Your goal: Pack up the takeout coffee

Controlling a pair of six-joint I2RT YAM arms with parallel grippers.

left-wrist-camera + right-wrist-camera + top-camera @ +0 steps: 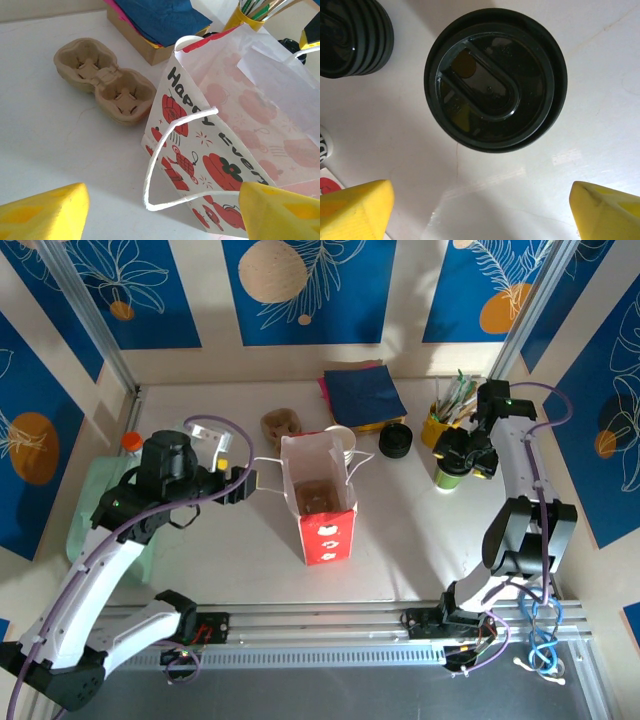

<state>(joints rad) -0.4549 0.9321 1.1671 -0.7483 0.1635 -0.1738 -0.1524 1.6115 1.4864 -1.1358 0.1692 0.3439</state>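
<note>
Right end effector (480,207) wide, empty, above black lid (495,85); lidding step likely; next: descend centred, close on rim.

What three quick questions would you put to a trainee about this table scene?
1. True or false: the red-and-white paper bag lies flat on the table, folded shut.
2. Which thing lies just ahead of the open right claw? A) a stack of blue napkins B) a black round plastic lid C) a brown pulp cup carrier
3. Short answer: which part of the bag is nearest the open left claw?

Key: 1 false, it stands upright with its mouth open. 2 B. 3 its white loop handle.
</note>
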